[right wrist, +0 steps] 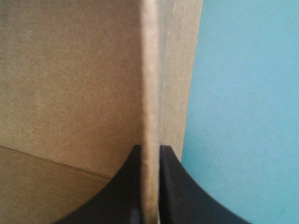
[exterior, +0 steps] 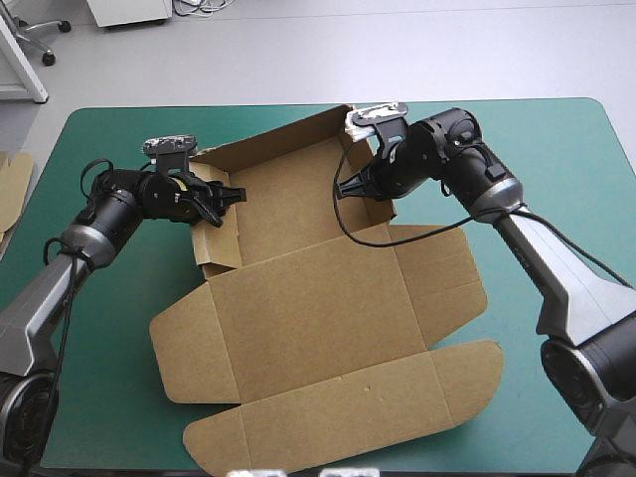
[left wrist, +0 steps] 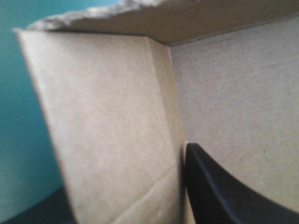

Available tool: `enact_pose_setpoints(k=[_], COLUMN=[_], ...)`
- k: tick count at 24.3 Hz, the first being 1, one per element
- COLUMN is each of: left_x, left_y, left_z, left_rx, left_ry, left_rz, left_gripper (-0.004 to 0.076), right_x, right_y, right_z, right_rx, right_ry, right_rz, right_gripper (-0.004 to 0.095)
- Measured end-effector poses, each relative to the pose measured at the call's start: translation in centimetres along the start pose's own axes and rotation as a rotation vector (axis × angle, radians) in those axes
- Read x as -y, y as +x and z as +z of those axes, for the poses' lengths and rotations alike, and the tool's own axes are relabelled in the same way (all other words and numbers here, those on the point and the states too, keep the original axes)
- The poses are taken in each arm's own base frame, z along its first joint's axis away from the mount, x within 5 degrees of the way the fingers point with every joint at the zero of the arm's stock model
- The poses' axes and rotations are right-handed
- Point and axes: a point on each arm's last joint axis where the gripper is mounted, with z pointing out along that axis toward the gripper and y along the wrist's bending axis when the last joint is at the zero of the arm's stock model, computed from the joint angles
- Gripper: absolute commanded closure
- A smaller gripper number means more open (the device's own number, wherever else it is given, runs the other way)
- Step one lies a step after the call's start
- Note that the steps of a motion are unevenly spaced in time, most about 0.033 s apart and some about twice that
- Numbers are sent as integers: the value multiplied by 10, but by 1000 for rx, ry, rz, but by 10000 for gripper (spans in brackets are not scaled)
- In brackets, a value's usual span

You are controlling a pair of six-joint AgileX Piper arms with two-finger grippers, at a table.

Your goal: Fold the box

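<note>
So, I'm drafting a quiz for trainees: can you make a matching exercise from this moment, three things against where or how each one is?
Things:
1 left gripper
2 right gripper
3 lid

States:
A lying flat on the table
B shut on the box, at its right wall
C open, astride its left wall

Pairs: 1-C; 2-B; 3-A
</note>
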Motion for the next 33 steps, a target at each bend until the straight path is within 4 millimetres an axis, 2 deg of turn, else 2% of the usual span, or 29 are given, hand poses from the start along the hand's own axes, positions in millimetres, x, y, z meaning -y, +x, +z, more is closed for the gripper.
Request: enact_pose_setpoints(k=[2, 6, 13, 16, 18, 27, 33], left_x=[2, 5, 10, 11, 11, 11, 11], left_y=[-2, -7, 1, -2, -6, -25, -25], left_z=[-6, -20, -23, -24, -24, -21, -8], left_rx=[-37, -110, -205, -171, -124, 72, 65], left_ry=[15, 18, 70, 77, 78, 84, 81], left_rz=[21, 73, 43, 48, 49, 37, 41], left_gripper=[503, 507, 524, 635, 737, 738, 738], right_x=[2, 4, 7, 8, 8, 26, 30], right_y=[1, 1, 1, 1, 0, -5, -1], right_z=[-4, -6, -7, -7, -7, -12, 4], right_rx=[-2, -1, -7, -5, 3, 50, -32], right_ry=[17, 31, 63, 71, 81, 66, 66], right_rz=[-7, -13, -40, -37, -21, 78, 93], right_gripper=[919, 918, 919, 919, 918, 920, 920])
